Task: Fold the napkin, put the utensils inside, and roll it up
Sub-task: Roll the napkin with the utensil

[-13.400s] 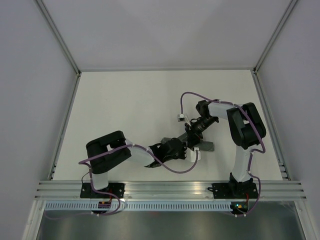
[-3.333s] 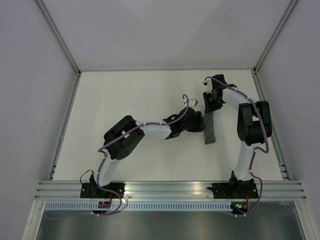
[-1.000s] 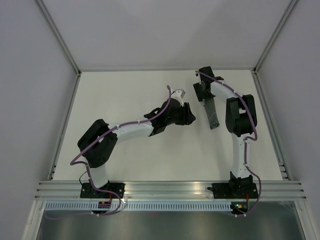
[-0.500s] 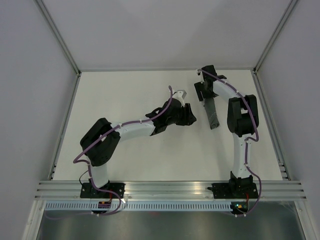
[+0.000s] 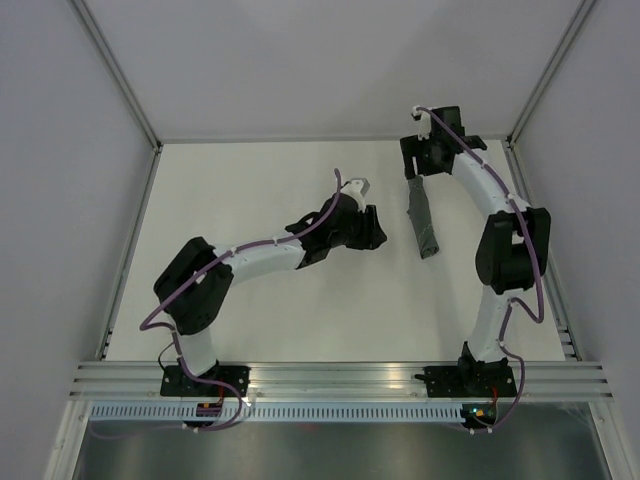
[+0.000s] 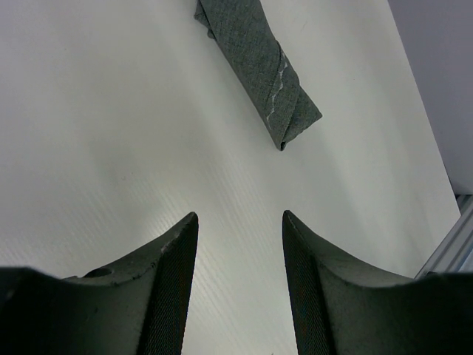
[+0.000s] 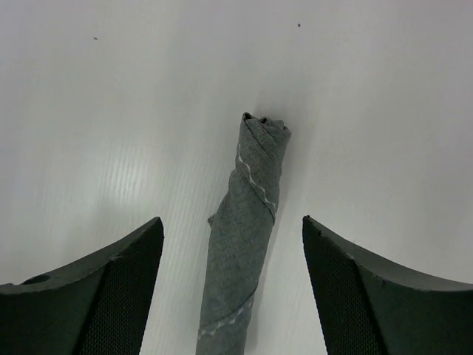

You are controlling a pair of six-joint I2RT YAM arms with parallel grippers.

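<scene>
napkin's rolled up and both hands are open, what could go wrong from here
1. The napkin roll lies free on the table with nothing gripping it, so its outer flap could spring loose and unroll.
2. The right hand is open with the roll lying well below its fingers. Coming back down crookedly might snag or drag it.
3. No utensil shows at the visible ends, so I can't confirm it's inside. A nudge might let it slide out.

The napkin (image 7: 247, 192) is matt grey woven cloth; the table (image 7: 111, 111) is smooth, white, faintly ribbed, with a soft sheen
</scene>
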